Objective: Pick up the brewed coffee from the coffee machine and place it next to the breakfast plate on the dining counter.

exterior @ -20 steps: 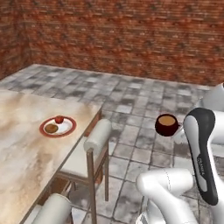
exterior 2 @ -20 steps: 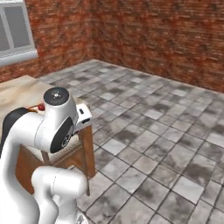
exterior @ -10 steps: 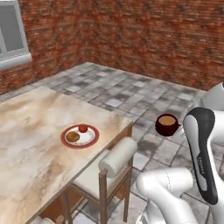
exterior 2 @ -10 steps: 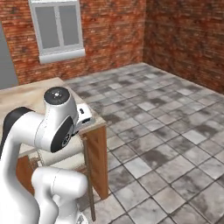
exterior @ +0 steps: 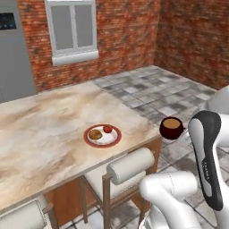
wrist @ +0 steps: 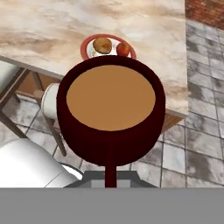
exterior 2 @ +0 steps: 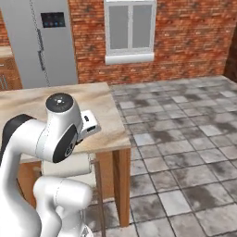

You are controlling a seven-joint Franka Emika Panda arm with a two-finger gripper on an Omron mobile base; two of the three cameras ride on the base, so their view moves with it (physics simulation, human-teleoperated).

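Maroon mug (exterior: 171,128): left base view, aloft off the dining counter's (exterior: 40,134) corner, past a cushioned stool (exterior: 127,166); breakfast plate (exterior: 102,135) near that edge.
Right base view: fridge (exterior 2: 44,41), window (exterior 2: 129,28) behind counter.
Hand view: gripper (wrist: 110,177) pinching mug's handle.

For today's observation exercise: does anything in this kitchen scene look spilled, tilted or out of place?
Nothing stands out. The mug sits level with coffee unspilled; the plate lies flat on the dining counter, bun and fruit on it.

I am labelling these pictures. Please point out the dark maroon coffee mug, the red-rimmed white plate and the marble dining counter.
dark maroon coffee mug (wrist: 110,97), hand view, coffee surface.
red-rimmed white plate (exterior: 109,138), left base view, bare white part.
marble dining counter (exterior: 40,134), left base view, bare top.
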